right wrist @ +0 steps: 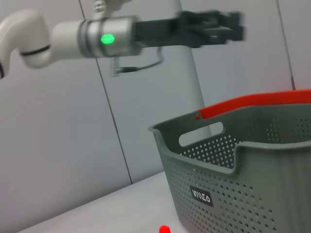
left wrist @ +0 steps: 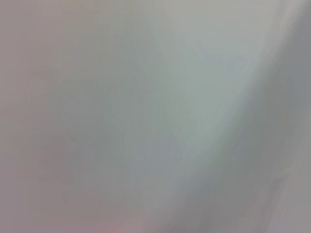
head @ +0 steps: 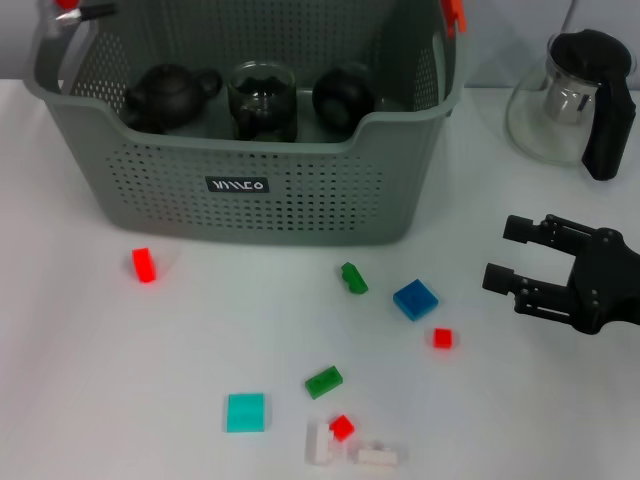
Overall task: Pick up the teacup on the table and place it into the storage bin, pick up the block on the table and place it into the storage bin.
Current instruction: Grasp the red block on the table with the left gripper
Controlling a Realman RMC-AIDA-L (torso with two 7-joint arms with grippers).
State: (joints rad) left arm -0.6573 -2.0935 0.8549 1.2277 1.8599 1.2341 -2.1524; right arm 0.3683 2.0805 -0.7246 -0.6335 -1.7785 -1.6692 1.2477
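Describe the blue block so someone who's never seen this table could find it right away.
Start at the grey storage bin and look at the white table in front of its right corner. The blue block lies there, between a green block and a small red block. It is the only dark blue, flat square piece.

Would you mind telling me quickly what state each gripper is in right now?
Left gripper: raised high above the storage bin; open or shut cannot be told.
Right gripper: open, empty, low over the table right of the blue block.
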